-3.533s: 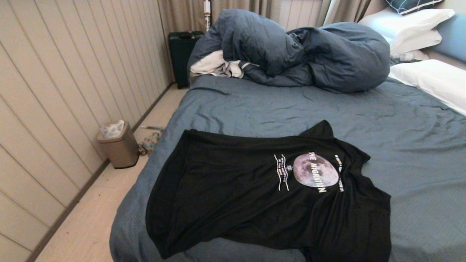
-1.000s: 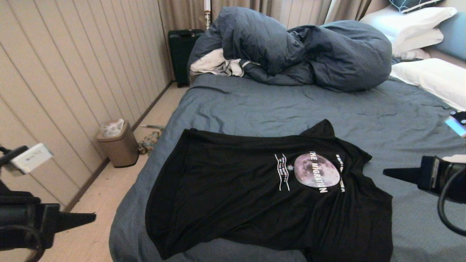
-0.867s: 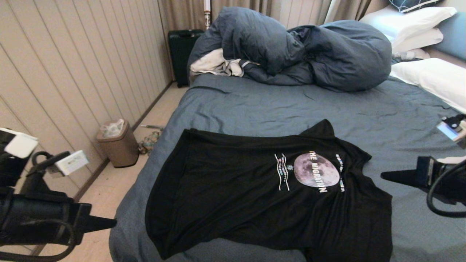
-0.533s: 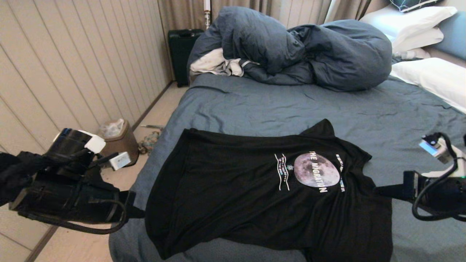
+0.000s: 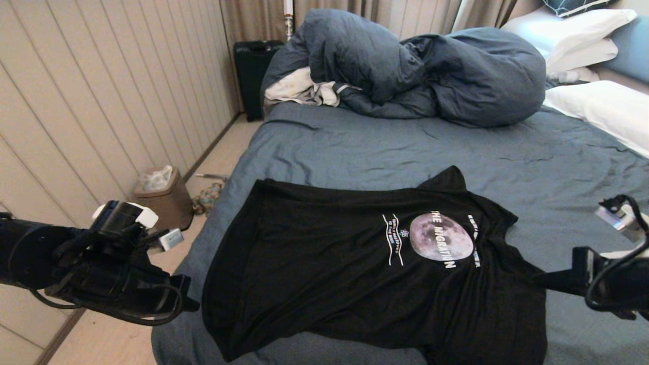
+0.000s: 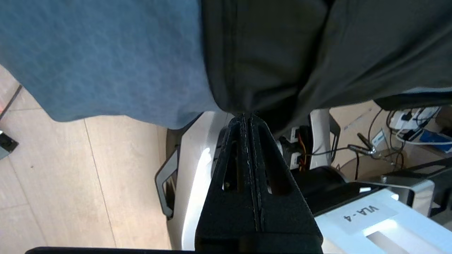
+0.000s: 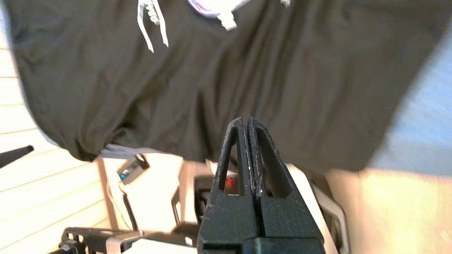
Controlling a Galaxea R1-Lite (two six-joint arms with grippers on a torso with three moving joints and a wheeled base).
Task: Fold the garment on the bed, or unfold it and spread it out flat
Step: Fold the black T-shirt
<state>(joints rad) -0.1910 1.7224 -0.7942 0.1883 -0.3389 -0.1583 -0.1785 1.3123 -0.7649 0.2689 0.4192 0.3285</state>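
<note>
Garment [image 5: 355, 274] flat on bed [image 5: 355, 147]; my left gripper [image 5: 195, 305] at 9, right gripper [image 5: 537, 279] at 3, fingers together, empty.

Black moon-print T-shirt [image 5: 355, 274] spread face-up, hem overhanging near edge, on wrinkled slate-blue bed [image 5: 385, 147]

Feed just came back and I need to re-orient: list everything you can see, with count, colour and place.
T-shirt: 1, black with moon print, spread on the near part of the bed.
Bed: 1, slate-blue sheet, fills the middle.
Duvet: 1, dark blue, bunched at the far end.
White cloth: 1, beside the duvet.
Pillows: several, white, far right.
Suitcase: 1, black, far corner.
Bin: 1, beige, floor left of the bed.
Left hand: black, shut, at the shirt's left hem.
Right hand: black, shut, at the shirt's right edge.
</note>
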